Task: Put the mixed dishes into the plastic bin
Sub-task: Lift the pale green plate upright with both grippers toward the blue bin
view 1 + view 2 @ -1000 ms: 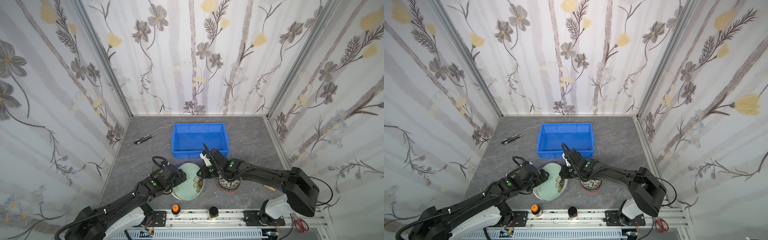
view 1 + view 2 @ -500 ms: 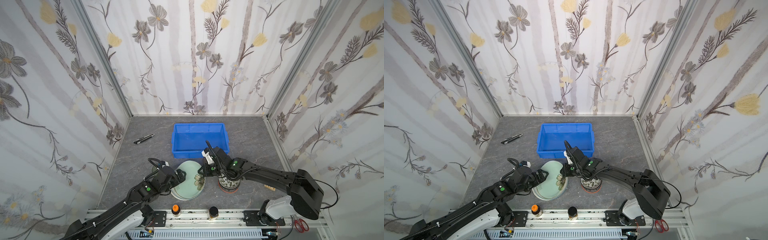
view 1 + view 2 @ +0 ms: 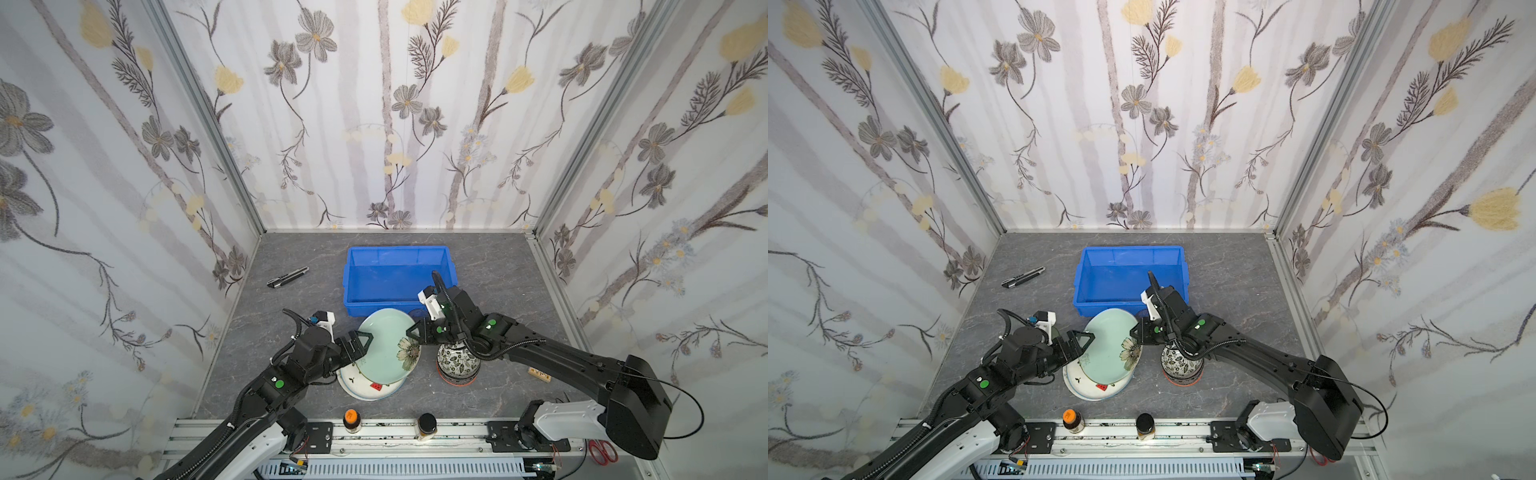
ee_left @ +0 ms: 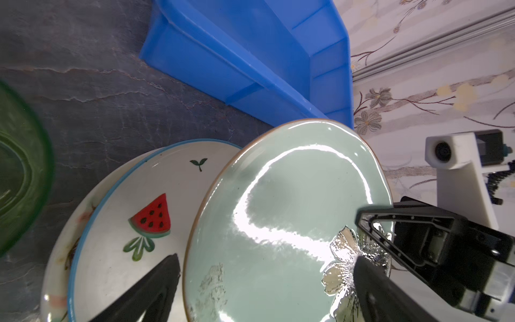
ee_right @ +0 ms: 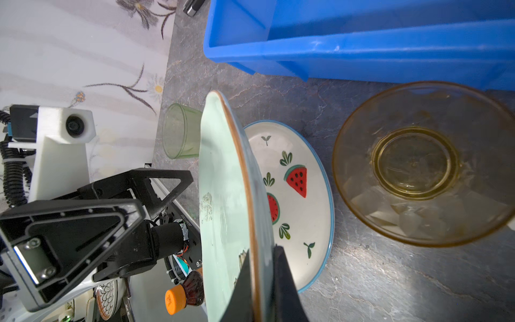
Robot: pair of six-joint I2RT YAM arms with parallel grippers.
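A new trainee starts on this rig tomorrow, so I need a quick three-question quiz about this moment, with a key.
1. True or false: the rectangular bright blue plastic bin already holds a dish.
2. The round pale green flowered plate is: A) lying flat in the bin; B) tilted, with its rim pinched by the right hand; C) broken in two.
3. Fill in: the round white plate partly beneath the green plate is painted with red ____ slices.
Key: 1 false; 2 B; 3 watermelon.
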